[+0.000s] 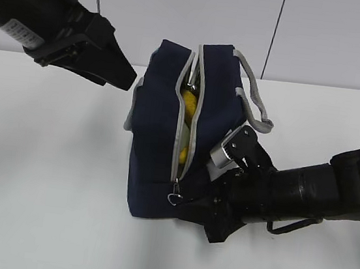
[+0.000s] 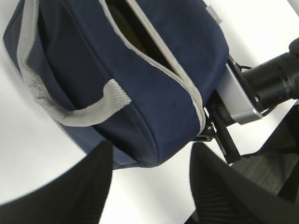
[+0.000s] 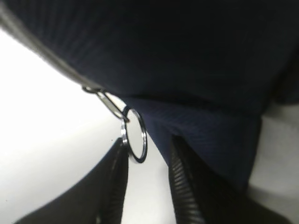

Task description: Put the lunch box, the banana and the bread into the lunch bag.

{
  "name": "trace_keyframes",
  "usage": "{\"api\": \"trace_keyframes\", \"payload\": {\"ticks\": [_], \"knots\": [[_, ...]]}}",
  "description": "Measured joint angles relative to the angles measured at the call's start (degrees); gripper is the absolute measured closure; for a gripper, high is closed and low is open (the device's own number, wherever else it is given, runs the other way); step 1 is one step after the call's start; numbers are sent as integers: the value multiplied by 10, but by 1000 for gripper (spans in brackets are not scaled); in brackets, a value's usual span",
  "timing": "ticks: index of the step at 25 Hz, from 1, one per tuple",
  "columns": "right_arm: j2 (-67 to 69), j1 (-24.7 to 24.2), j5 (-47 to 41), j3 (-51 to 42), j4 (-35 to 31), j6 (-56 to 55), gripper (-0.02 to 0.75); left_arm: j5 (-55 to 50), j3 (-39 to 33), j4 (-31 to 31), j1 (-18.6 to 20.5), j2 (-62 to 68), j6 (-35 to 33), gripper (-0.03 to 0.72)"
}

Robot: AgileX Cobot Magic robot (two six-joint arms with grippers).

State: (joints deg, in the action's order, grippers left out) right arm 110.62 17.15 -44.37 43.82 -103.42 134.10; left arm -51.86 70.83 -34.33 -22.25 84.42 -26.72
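Nearest the exterior camera, the right gripper (image 1: pixel 205 211) lies low on the table (image 1: pixel 43 177) against the near end of the lunch bag (image 1: pixel 160 138); in the right wrist view its two black fingers (image 3: pixel 114 186) stand a narrow gap apart with the metal ring pull (image 3: pixel 134 134) of the zipper hanging between their tips; whether the pads actually pinch the ring cannot be told, since bare table shows through the gap. The left gripper (image 1: pixel 125 75) hovers clear of the bag at its upper left corner, fingers spread and holding nothing. The lunch bag stands near the middle of the table with its grey zipper (image 1: pixel 195 110) parted along most of its length; the banana (image 1: pixel 188 103) shows as yellow through the slot, already inside; a pale shape below it may be the lunch box, but this is not certain; the bread cannot be identified in any view. Handling judgement: the bag is soft fabric and will sag or slide if pulled at one end only; the ring pull is small, thin and smooth, so it is likely to slip from a loose pinch; the grey webbing handle (image 2: pixel 74 109) or the bag's corner offers the firmest counter-hold for the free arm. The banana bruises easily, so the zipper should not be forced across it. No brand, label or legible writing appears on the bag; a white sticker on the left arm is too small to read.
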Motion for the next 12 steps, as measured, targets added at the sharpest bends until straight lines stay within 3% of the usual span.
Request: {"api": "trace_keyframes", "payload": {"ticks": [12], "knots": [[0, 0, -16, 0, 0, 56, 472, 0, 0, 0, 0, 0, 0, 308]]}}
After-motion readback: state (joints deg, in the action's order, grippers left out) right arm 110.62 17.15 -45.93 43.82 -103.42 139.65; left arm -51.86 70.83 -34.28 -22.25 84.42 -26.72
